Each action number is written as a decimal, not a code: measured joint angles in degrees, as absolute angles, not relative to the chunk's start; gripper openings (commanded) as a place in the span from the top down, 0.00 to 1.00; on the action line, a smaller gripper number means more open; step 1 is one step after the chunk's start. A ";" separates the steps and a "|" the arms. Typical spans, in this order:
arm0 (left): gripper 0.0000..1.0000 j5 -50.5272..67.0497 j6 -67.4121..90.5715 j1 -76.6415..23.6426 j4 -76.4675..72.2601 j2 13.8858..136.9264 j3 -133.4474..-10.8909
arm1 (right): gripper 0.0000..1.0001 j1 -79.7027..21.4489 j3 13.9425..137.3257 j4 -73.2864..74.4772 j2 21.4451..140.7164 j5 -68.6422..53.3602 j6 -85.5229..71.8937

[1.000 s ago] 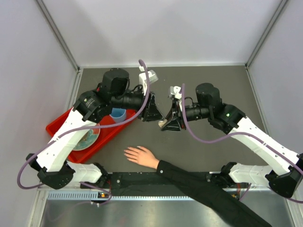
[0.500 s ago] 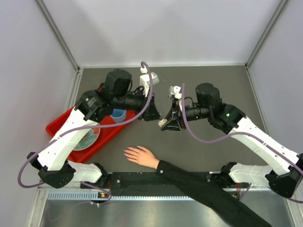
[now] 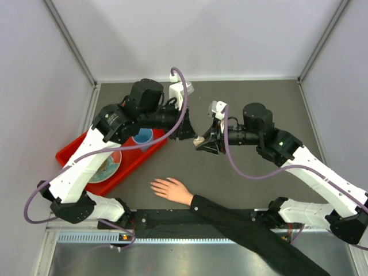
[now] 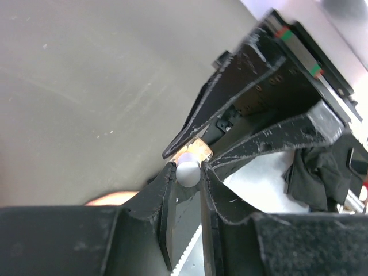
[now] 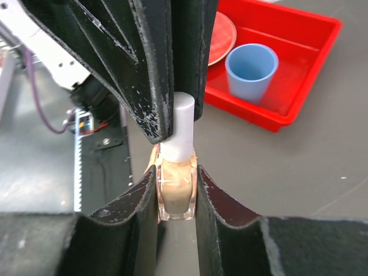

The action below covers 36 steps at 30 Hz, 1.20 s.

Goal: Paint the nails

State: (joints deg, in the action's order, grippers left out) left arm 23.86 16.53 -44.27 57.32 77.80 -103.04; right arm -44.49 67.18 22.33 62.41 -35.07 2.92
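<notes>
Right gripper: is clamping the polish bottle between narrow jaws
Left gripper: is pinching the white cap, fingertips nearly closed
Nails: are resting on the hand at the table's near side, well apart from the bottle
Doing it well: I'd be holding the bottle steady and twisting the cap squarely
</notes>
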 measured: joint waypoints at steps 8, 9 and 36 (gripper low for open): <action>1.00 16.88 22.35 -44.34 60.29 80.16 -107.24 | 1.00 -48.29 66.83 19.75 62.41 -22.00 3.31; 1.00 16.01 23.07 -44.31 60.14 80.14 -107.24 | 1.00 -48.93 66.67 19.40 62.43 -20.23 3.22; 1.00 12.95 24.40 -42.59 52.73 73.52 -102.28 | 1.00 -52.47 63.33 16.03 61.63 -4.62 -0.16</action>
